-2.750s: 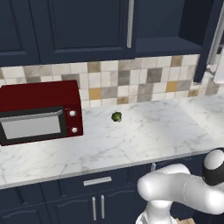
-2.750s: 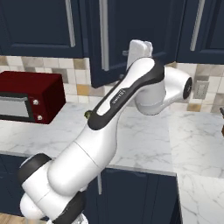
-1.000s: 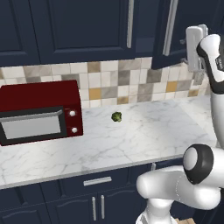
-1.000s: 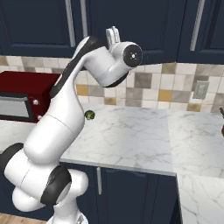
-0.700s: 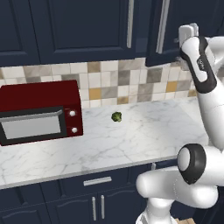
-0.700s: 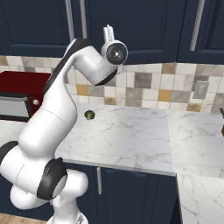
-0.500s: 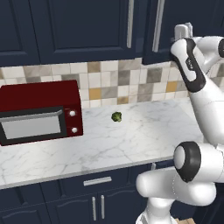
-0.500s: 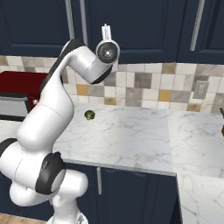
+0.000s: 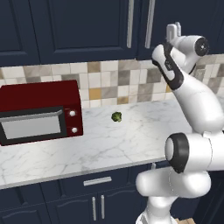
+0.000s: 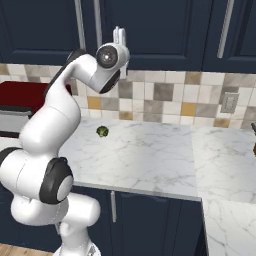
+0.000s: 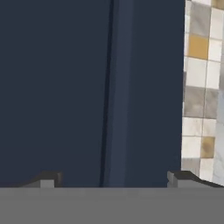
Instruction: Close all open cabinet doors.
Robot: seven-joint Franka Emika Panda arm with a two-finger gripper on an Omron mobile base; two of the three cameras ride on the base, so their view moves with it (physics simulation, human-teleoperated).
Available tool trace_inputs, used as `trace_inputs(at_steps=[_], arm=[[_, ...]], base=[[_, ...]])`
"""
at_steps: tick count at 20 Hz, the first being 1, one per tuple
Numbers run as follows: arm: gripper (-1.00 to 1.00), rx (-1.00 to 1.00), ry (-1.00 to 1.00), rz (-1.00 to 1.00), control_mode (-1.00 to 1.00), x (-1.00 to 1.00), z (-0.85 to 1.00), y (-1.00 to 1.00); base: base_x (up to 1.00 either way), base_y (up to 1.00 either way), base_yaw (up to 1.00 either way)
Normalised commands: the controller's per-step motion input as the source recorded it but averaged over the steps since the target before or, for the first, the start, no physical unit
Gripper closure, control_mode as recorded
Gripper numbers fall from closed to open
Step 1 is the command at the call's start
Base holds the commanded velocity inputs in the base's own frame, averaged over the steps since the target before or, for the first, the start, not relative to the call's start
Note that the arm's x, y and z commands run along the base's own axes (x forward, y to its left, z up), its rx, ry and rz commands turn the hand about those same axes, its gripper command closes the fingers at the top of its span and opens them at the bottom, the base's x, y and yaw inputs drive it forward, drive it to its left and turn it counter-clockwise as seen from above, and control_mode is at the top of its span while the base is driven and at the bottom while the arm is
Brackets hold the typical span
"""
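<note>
Fingers [image 11: 113, 181] spread wide, holding nothing, pressed close against a navy cabinet door [image 11: 65, 87] above the counter's [image 9: 131, 144] back edge.

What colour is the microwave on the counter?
The microwave is dark red, with a grey window in its door and two small white knobs. It shows best in the left base view.

Kitchen: navy wall cabinets [image 9: 78, 26], tiled backsplash [image 9: 109, 83], marble counter [image 9: 113, 144], red microwave [image 9: 39, 111].
</note>
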Motion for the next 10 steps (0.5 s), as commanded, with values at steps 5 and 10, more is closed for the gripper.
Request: trace_inputs(at_steps=[5,10], arm=[[-1.0,0.02,0.01,-0.17,-1.0,0.45,0.0,0.21],[-1.0,0.04,0.04,-0.13,-1.0,0.32,0.0,0.05]], base=[[0.0,0.0,0.0],[0.0,0.0,0.0]])
